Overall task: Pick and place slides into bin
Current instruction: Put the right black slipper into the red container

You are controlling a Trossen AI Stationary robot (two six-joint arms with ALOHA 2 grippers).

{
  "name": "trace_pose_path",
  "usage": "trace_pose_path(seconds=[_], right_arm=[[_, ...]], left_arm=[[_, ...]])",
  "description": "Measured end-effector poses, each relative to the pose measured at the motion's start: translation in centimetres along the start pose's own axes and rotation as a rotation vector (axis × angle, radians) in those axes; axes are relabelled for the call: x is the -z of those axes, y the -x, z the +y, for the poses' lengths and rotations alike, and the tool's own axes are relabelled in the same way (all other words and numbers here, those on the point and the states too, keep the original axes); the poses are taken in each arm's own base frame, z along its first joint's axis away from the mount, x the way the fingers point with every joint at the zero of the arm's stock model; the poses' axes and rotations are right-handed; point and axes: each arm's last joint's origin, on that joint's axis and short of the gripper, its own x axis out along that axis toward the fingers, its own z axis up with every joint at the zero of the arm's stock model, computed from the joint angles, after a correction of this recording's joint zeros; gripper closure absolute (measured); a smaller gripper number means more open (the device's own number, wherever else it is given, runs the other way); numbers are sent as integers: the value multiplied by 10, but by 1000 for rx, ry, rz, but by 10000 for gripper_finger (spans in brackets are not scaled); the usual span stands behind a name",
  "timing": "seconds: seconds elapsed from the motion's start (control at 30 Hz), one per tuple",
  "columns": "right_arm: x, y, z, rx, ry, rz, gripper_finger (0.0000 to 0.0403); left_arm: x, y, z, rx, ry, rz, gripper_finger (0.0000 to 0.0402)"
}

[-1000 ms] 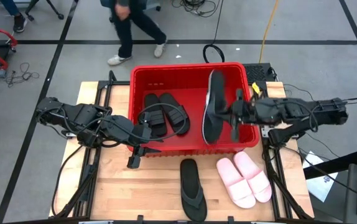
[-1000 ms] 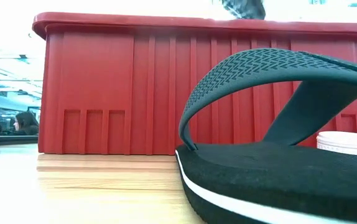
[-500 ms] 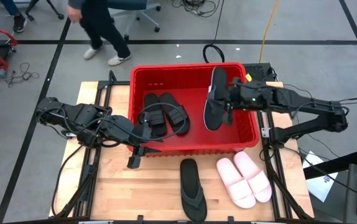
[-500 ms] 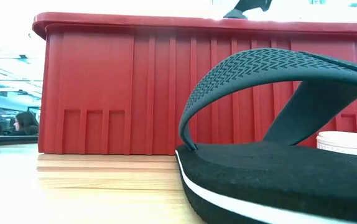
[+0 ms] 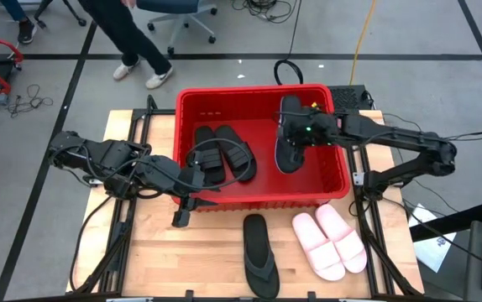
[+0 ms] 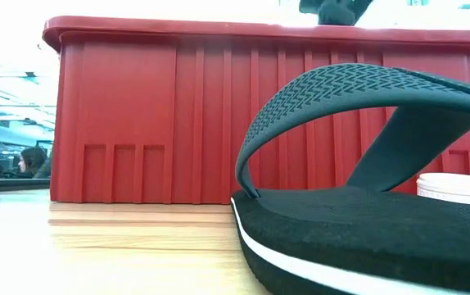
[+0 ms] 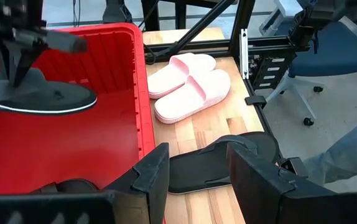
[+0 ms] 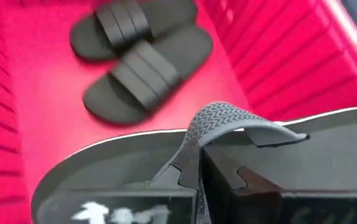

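The red bin [image 5: 262, 195] stands at the table's far middle. Two black wide-strap slides [image 5: 224, 153] lie on its floor at the left. My right gripper [image 5: 301, 134] reaches into the bin's right half, shut on a black thong flip-flop [image 5: 286, 143], which also shows in the left wrist view [image 7: 38, 99]. A second black flip-flop [image 5: 259, 254] lies flat on the table in front of the bin, with two pale pink slides [image 5: 329, 239] to its right. My left gripper [image 7: 197, 171] hangs open by the bin's near wall, holding nothing. My right gripper pinches the flip-flop's chevron-patterned thong strap [image 8: 219, 121] between its two fingers, close to where the strap's arms meet. The fingers come slanting down from the table's right. The flip-flop hangs below them, about level and sole down, over the bin's floor [image 7: 73, 149].
Bare wood [image 5: 157, 252] lies at the table's near left. The near flip-flop [image 6: 366, 213] fills the low view's foreground before the bin's wall [image 6: 137, 123]. A person walks on the floor beyond the table's far edge [image 5: 132, 33].
My right gripper has swung toward the table's far edge and a little left, has sunk into the bin and has tipped farther down, still shut on the flip-flop. The flip-flop has gone from standing tilted on edge to lying about level, lower in the bin.
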Motion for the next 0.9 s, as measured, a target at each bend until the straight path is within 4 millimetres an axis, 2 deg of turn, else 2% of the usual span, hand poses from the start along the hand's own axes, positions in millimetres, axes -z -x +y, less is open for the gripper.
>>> trace_pose_path(seconds=[0.33, 0.53, 0.77, 0.9], right_arm=[[7, -53, -7, 20, 55, 210, 403], [11, -80, -9, 20, 27, 294, 403], [14, -93, -6, 21, -12, 335, 403], [24, -101, -4, 30, -67, 334, 403]], left_arm=[[0, 0, 0, 0, 3, 0, 245], [0, 0, 0, 0, 3, 0, 245], [0, 0, 0, 0, 14, 0, 245], [0, 0, 0, 0, 15, 0, 245]])
